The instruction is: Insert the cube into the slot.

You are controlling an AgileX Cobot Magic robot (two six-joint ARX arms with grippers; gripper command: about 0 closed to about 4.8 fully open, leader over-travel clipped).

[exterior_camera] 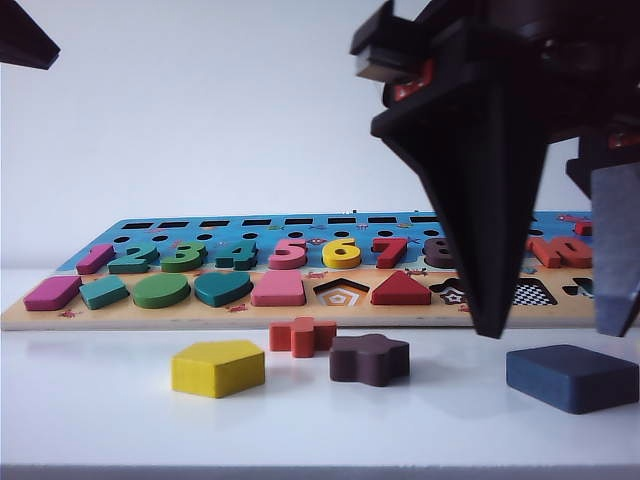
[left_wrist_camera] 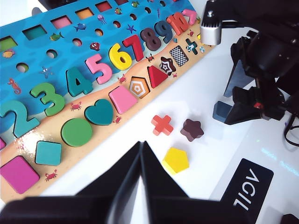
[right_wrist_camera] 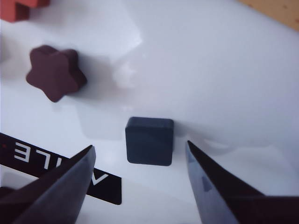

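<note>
The cube (exterior_camera: 572, 377) is a flat navy-blue square block lying on the white table in front of the puzzle board's right end. It also shows in the right wrist view as the cube (right_wrist_camera: 149, 140). My right gripper (exterior_camera: 551, 332) hangs open just above it, one finger on each side and neither touching; the right wrist view shows the same gripper (right_wrist_camera: 140, 147). The slot (exterior_camera: 533, 293), a checkerboard-floored square recess, lies on the board just behind it and shows as slot (left_wrist_camera: 178, 55) too. My left gripper (left_wrist_camera: 141, 145) is shut on nothing, well off to the left.
The wooden puzzle board (exterior_camera: 150, 315) runs along the back, with numbers and shapes in it. A yellow pentagon (exterior_camera: 218, 367), a red cross (exterior_camera: 302, 336) and a dark brown star block (exterior_camera: 369, 359) lie loose in front of it. A black label (left_wrist_camera: 246, 189) is on the table.
</note>
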